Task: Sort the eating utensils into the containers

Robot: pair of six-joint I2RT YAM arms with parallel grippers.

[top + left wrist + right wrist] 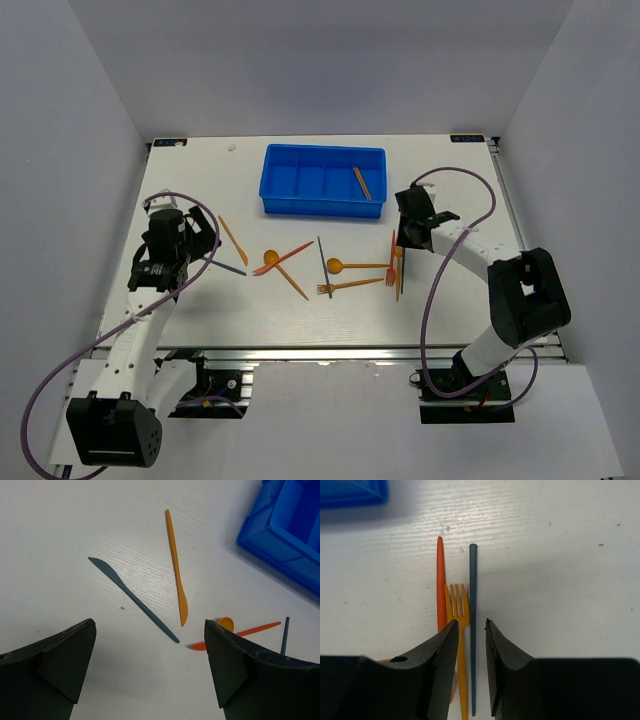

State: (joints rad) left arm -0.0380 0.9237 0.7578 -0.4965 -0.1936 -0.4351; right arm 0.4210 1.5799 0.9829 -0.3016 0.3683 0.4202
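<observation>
The blue tray (323,180) at the back holds two orange sticks (362,183) in its rightmost compartment. Several utensils lie spread across the table in front of it. My left gripper (150,630) (204,246) hovers wide open and empty, just short of a dark blue knife (132,599) and an orange knife (176,567). My right gripper (470,625) (405,243) hangs over a close-packed trio: a red-orange stick (440,582), an orange fork (458,605) and a dark blue stick (473,590). Its jaws stand a narrow gap apart, with the fork handle and blue stick showing through.
Mid-table lie an orange spoon (338,266), an orange fork (345,286), a dark stick (323,265), an orange stick (293,283) and a red-orange utensil (283,258). The tray's corner (352,492) is just beyond the right gripper. White walls enclose the table.
</observation>
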